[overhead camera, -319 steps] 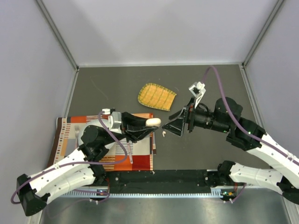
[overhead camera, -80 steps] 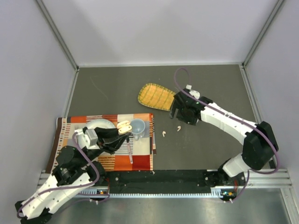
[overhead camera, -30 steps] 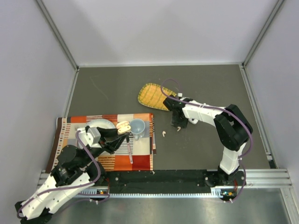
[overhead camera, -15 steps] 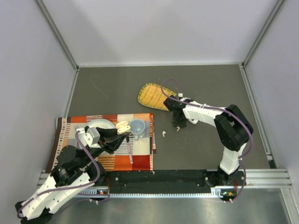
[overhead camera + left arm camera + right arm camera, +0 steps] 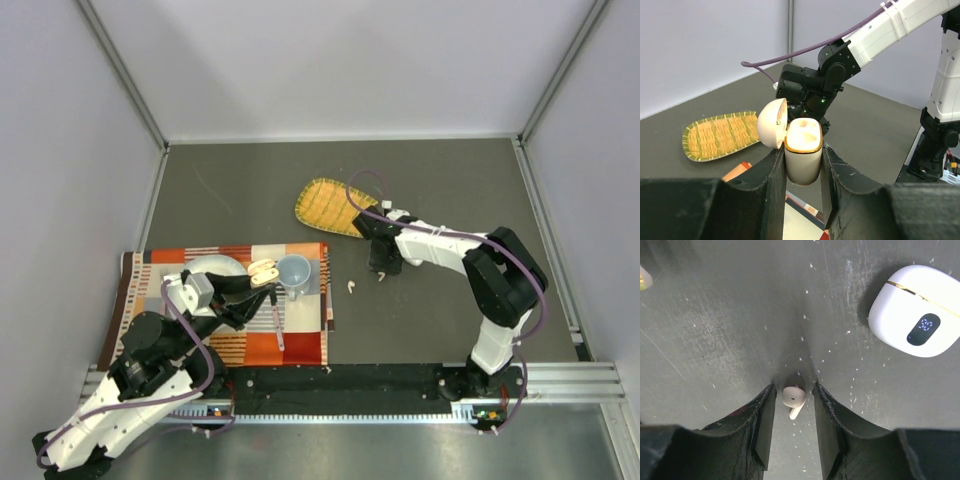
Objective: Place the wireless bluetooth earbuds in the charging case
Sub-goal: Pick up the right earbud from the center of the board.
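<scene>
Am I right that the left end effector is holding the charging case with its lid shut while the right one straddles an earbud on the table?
Not quite: the left wrist view shows the charging case with its lid flipped open. The rest holds: the left end effector holds it, and the right end effector straddles an earbud.

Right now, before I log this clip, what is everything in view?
open charging case: one, cream, in left end effector
closed case: one, white, lit display, on table
earbuds: two, white, on table; one between right fingers, other beside placemat
woven tray: one, yellow, mid-table
placemat: one, orange striped, near left
cup: one, grey-blue, on placemat
left end effector: shut on open charging case
right end effector: open, straddling an earbud
</scene>
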